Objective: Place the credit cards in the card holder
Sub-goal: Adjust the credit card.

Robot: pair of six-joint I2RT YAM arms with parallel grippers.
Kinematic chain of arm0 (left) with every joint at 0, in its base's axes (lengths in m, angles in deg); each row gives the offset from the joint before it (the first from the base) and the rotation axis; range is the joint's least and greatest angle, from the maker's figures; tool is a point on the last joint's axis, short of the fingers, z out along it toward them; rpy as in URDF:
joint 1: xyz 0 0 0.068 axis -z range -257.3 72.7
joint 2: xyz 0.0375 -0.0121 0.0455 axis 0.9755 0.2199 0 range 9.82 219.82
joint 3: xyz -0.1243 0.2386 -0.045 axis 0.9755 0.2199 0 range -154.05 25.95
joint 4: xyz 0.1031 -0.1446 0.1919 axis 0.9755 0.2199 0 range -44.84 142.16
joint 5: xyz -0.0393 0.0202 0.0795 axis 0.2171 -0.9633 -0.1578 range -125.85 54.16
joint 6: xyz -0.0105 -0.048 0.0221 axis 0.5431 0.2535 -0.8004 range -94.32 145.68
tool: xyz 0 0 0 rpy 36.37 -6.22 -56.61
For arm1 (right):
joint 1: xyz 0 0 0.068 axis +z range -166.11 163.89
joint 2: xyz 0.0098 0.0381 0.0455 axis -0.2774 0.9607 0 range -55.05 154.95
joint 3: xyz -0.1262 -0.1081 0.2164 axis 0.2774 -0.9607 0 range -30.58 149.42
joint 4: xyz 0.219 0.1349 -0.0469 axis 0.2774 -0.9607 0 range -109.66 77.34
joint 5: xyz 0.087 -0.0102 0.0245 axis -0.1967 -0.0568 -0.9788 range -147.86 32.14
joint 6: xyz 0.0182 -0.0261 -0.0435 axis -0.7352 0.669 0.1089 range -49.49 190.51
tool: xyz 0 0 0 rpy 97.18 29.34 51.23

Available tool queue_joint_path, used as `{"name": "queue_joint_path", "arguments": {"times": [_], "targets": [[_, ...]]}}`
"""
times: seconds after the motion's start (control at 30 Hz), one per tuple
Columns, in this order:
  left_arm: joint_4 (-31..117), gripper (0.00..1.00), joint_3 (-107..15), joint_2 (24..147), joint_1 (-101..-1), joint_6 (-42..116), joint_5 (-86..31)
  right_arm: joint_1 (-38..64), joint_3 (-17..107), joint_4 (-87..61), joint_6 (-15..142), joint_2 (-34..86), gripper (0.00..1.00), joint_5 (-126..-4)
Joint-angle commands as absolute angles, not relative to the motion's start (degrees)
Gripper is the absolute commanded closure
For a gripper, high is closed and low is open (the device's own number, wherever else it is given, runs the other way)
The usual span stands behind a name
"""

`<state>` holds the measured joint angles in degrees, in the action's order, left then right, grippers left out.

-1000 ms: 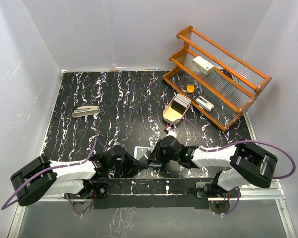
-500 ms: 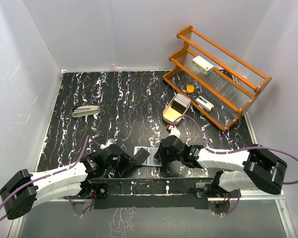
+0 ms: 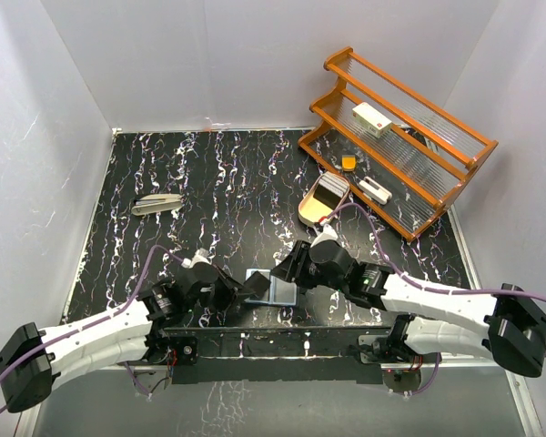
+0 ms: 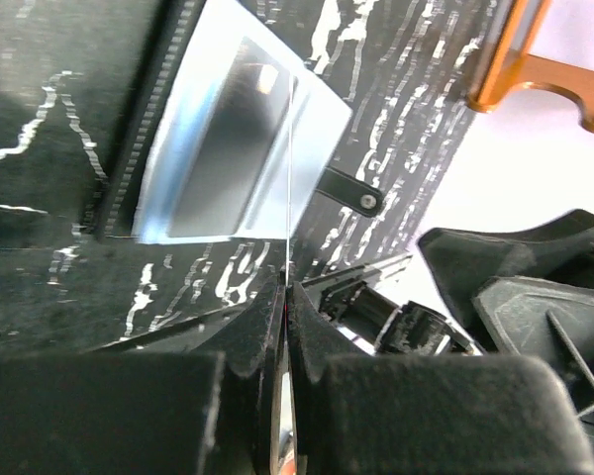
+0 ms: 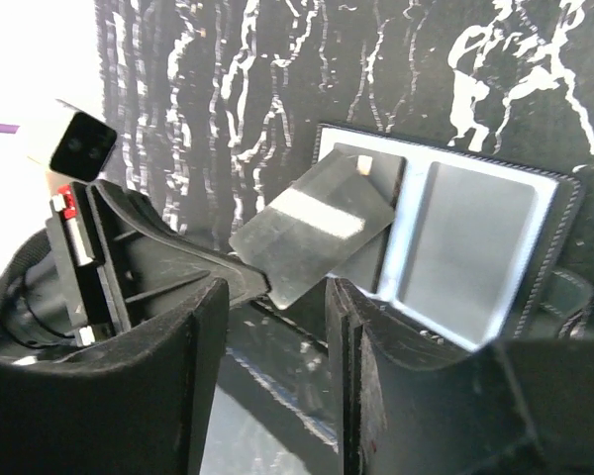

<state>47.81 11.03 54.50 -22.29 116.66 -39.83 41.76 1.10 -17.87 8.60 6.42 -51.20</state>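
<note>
the task looks partway done: one card (image 5: 312,233) is at the mouth of the card holder (image 5: 465,247) but not yet inside. the card holder lies open and flat on the black marbled table (image 3: 218,182), near the front edge between the two arms, with its blue-grey inner faces up.

the left gripper (image 4: 285,287) has its fingers pressed together on the near end of the card. its own camera sees the card edge-on, as a thin pale line running out toward the open holder. from the right wrist the card shows tilted, its far corner over the left half of the holder, touching it or just above. whether that corner has caught under a pocket lip cannot be told.

the right gripper (image 5: 277,297) hangs close above with its fingers spread and pinching nothing, so it grips neither card nor holder.

judging from this, what is left is to slide the held card fully into a pocket and let it go. no other loose cards show on the table. it is not clear whether the grey panels in the holder are cards already stowed or only its lining.
</note>
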Motion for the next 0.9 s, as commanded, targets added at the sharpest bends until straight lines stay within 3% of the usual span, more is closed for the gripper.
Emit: {"name": "queue_joint_path", "arguments": {"times": [0.0, 0.37, 0.87], "targets": [[47.39, 1.00, 6.96, 53.08, -21.90, 116.04, -39.93, 41.88, -0.71, -10.01, -2.43, 2.81, 0.56, -50.85], [38.36, 1.00, 7.59, 53.80, -21.79, 116.90, -39.63, 41.90, -7.83, -2.43, -16.48, -1.43, 0.52, -49.18], [32.33, 1.00, 9.29, 54.96, -21.42, 118.54, -38.65, 41.99, -7.70, -0.84, -20.27, 1.23, 0.53, -49.80]]}}
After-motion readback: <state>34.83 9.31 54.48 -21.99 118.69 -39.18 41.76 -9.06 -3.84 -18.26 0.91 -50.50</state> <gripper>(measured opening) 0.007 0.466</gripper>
